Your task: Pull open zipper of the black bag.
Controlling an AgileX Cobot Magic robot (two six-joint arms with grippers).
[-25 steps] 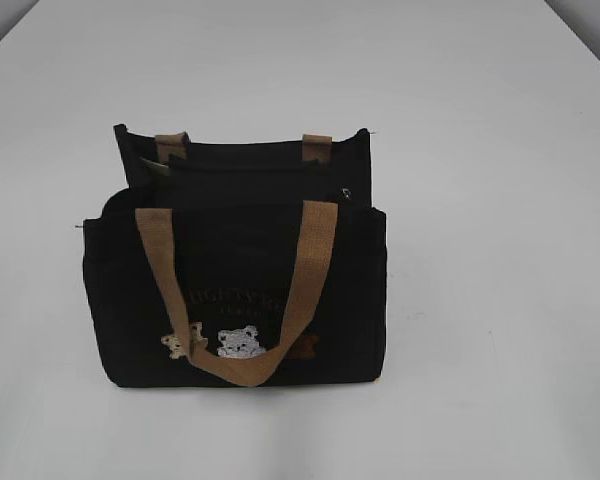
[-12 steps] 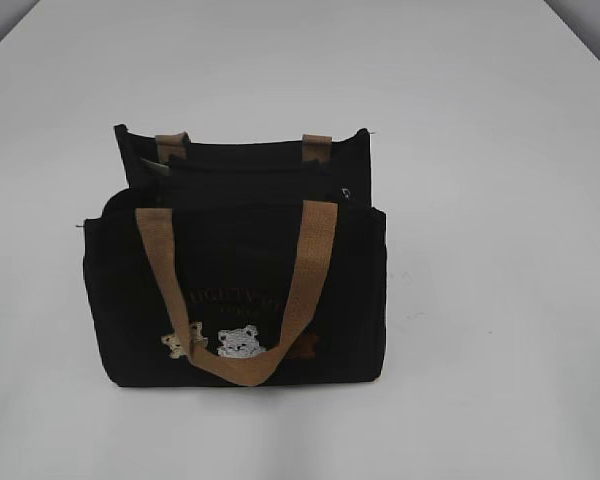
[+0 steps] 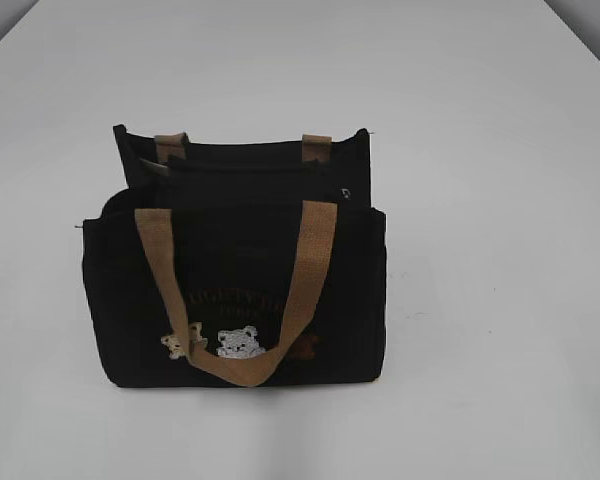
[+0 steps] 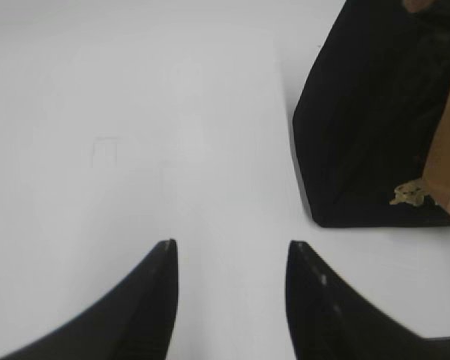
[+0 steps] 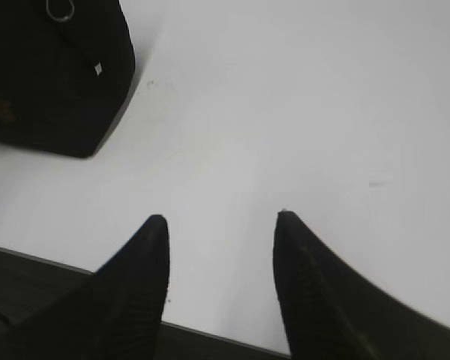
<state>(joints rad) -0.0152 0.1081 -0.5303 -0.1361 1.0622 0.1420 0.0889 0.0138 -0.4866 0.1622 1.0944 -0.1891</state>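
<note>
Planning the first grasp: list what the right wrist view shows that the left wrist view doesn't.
Only the right wrist view: the right gripper, open over bare table, the zipper's silver ring pull at the bag's top corner, and the table's near edge.
Only the left wrist view: the left gripper, open, a tan handle and a tan bear.
Both: the black bag, untouched.

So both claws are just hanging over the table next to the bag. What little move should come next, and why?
Probably the right tool should travel toward the silver ring pull at the black bag's right top corner. Both tools stand open over bare table, the left tool too, touching nothing, and the zipper cannot move until that ring is gripped.
</note>
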